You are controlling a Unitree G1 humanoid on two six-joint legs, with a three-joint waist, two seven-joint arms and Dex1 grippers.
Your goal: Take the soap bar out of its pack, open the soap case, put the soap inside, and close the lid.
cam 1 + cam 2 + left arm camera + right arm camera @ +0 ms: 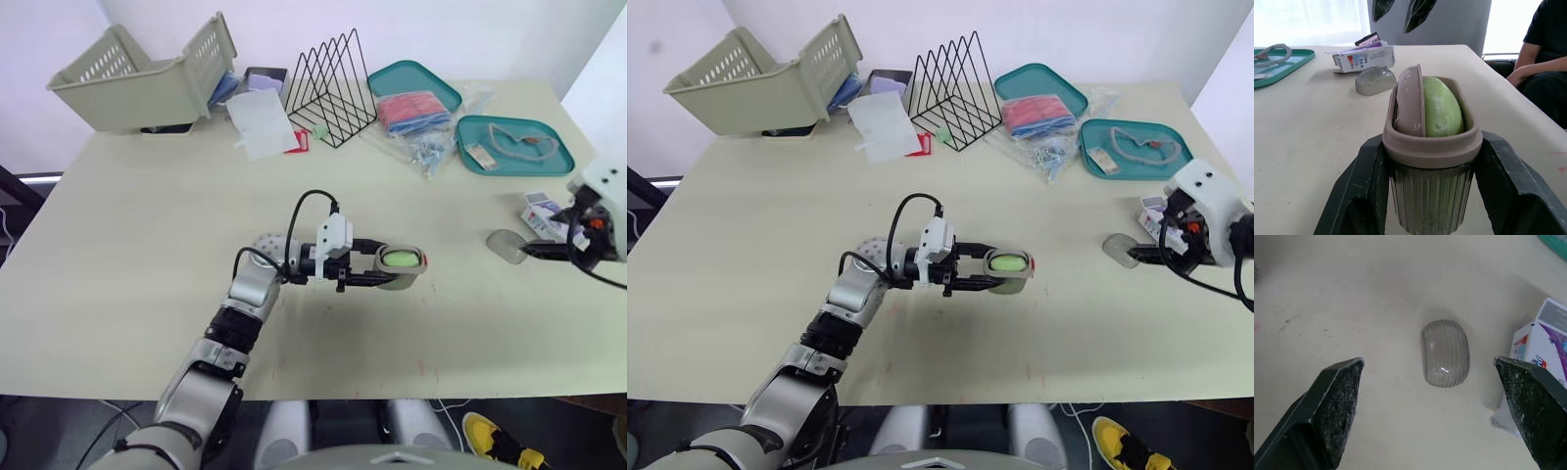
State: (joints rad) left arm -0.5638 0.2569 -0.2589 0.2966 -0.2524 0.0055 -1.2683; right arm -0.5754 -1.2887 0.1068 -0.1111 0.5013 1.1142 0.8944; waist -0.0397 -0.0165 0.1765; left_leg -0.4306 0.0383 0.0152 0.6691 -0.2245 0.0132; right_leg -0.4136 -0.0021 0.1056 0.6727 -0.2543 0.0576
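Note:
A ribbed soap case base [402,266] stands near the table's middle, and my left gripper [392,271] is shut on its sides. A green soap bar [1442,110] sits tilted inside it, beside a mauve inner tray [1409,104]. The clear ribbed lid [1445,360] lies dome-up on the table at the right. My right gripper [1428,363] hovers over the lid, open wide, with one finger on either side of it and nothing held. The white and purple soap pack [542,211] lies just beyond the lid.
Along the far edge stand a tipped beige basket [147,78], papers [263,122], a black wire rack [331,88] and two teal trays [514,145] with bagged items. A seated person [1542,58] is past the table's right side.

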